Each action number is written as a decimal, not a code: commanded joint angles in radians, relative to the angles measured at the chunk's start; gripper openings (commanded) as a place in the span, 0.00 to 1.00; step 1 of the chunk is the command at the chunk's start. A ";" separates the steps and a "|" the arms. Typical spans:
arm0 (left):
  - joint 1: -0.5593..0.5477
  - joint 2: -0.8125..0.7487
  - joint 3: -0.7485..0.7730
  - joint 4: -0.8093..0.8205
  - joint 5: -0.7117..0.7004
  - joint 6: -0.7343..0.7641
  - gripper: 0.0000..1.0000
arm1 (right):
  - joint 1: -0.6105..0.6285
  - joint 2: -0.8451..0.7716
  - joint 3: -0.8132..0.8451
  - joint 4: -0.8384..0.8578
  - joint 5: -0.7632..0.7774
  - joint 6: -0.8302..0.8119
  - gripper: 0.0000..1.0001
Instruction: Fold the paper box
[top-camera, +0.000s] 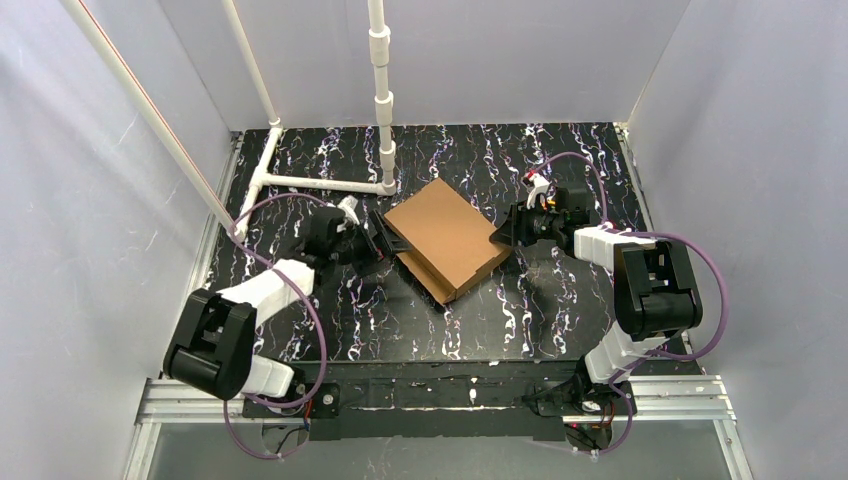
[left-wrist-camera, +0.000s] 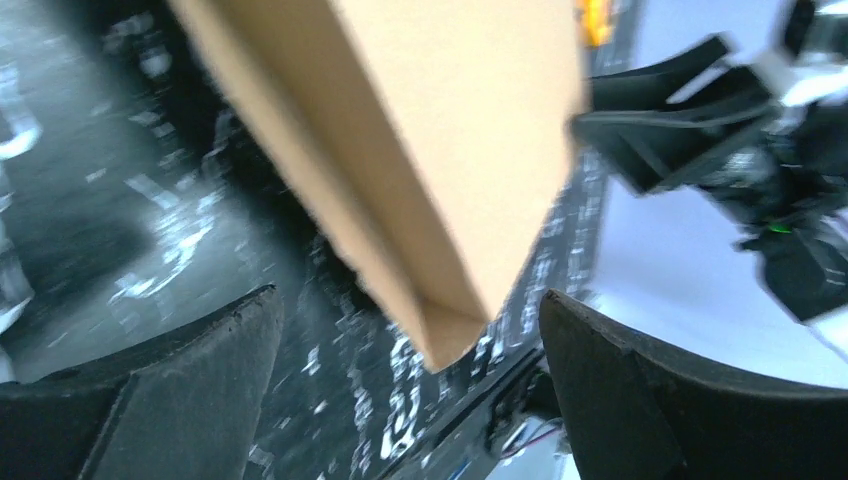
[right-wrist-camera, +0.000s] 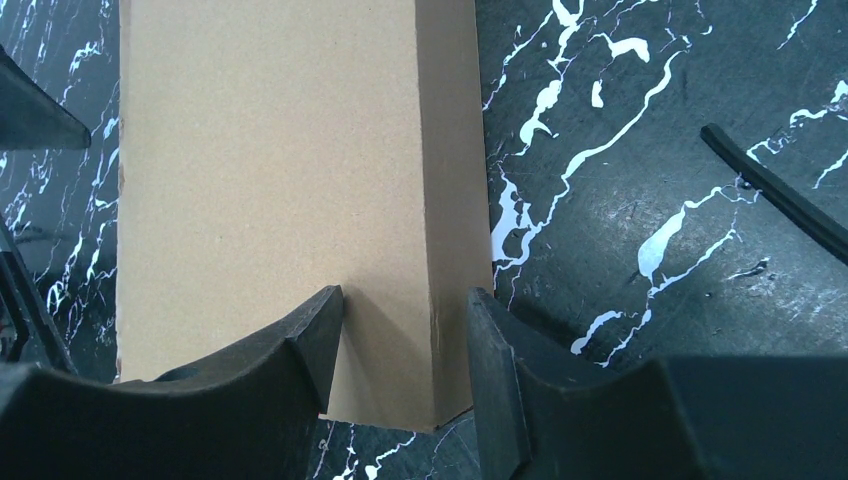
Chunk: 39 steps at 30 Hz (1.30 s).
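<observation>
The paper box (top-camera: 446, 237) is a brown cardboard box with its lid down, lying corner-on mid-table. My left gripper (top-camera: 378, 243) is at its left corner, open. In the left wrist view a blurred corner of the box (left-wrist-camera: 440, 150) hangs between the wide-apart fingers (left-wrist-camera: 200, 370) and touches neither. My right gripper (top-camera: 503, 233) is at the box's right corner. In the right wrist view the fingers (right-wrist-camera: 300, 350) straddle that corner (right-wrist-camera: 400, 330), one over the broad face (right-wrist-camera: 270, 160), the other against the narrow side wall, shut on it.
A white pipe frame (top-camera: 320, 182) lies on the table at the back left, with an upright pipe (top-camera: 382, 90) behind the box. A black strip (right-wrist-camera: 775, 195) crosses the marbled table (right-wrist-camera: 620, 200) right of the box. A small orange object (left-wrist-camera: 593, 22) shows beyond it.
</observation>
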 joint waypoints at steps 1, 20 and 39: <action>-0.047 -0.035 -0.182 0.479 0.166 -0.181 0.98 | 0.014 0.045 -0.003 -0.093 0.073 -0.061 0.55; -0.374 0.261 -0.178 0.542 -0.118 -0.541 0.98 | 0.015 0.043 -0.003 -0.096 0.070 -0.062 0.55; -0.449 0.236 0.029 -0.011 -0.261 -0.614 0.57 | 0.017 0.046 -0.003 -0.096 0.071 -0.079 0.55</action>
